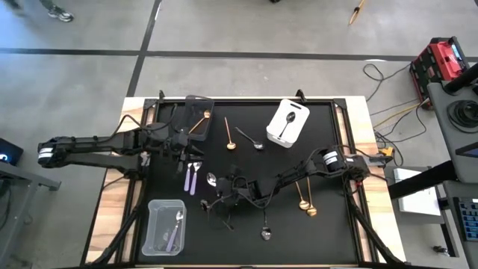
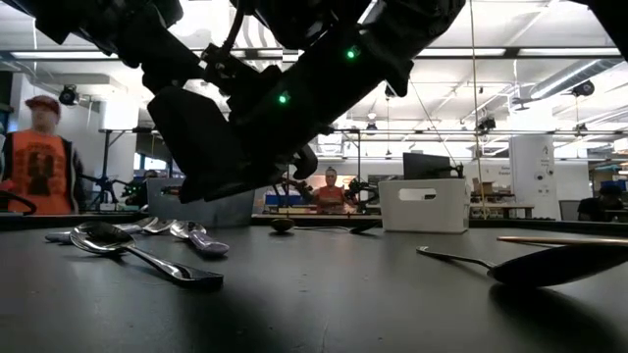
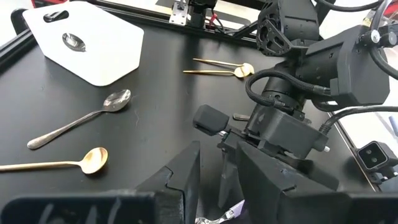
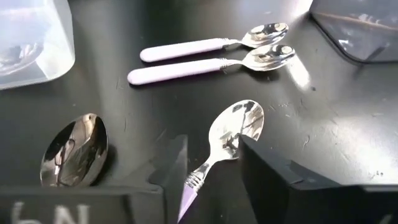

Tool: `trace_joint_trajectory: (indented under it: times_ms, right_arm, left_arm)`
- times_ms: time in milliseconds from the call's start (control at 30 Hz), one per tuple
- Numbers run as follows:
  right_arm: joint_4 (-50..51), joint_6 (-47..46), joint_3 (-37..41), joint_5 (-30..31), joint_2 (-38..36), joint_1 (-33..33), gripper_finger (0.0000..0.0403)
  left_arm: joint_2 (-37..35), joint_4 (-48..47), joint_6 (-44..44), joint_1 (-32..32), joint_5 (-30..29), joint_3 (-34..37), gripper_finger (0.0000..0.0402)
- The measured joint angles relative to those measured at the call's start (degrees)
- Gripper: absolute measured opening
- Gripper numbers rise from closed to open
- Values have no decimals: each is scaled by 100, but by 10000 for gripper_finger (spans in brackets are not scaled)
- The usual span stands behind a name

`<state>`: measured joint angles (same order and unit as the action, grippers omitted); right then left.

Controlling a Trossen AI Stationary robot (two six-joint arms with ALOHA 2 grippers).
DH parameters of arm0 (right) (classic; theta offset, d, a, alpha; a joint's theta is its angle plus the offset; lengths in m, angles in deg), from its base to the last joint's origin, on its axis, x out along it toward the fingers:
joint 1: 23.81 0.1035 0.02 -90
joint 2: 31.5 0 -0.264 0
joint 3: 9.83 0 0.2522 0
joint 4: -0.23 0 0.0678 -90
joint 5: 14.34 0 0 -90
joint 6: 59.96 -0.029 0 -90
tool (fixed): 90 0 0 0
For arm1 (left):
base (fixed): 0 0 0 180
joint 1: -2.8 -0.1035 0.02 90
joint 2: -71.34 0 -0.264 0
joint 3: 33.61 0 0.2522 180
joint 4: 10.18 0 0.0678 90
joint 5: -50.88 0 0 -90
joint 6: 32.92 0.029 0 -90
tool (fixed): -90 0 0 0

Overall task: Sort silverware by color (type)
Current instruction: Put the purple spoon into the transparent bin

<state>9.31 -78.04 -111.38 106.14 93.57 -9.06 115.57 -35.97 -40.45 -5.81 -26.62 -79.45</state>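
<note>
The right gripper (image 4: 208, 171) is straddling a lilac-handled spoon (image 4: 231, 132) with fingers parted, so the pickup step is beginning; closing comes next, I judge. Just beyond this spoon, two lilac spoons (image 4: 205, 55) are lying, the left gripper (image 1: 181, 139), fingers narrowly apart, hovering near them

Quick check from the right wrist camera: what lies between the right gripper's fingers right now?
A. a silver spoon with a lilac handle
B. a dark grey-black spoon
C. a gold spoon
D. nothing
A: the lilac-handled spoon lies on the black mat between the right gripper fingers, its silver bowl pointing away and its lilac handle running back between them.
</note>
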Motion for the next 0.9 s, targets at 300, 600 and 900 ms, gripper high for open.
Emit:
trace_joint_trajectory:
  times_ms: [300, 600, 900]
  right_arm:
    - [153, -415, 1, -96, 0, 0, 241]
    - [167, -571, 20, -107, 106, 0, 258]
    - [57, -862, 2, -217, 521, 7, 257]
  left_arm:
    - [0, 2, 0, -2, 0, 0, 87]
    - [9, 9, 0, -1, 0, 0, 87]
    - [37, 52, -2, -2, -1, 2, 87]
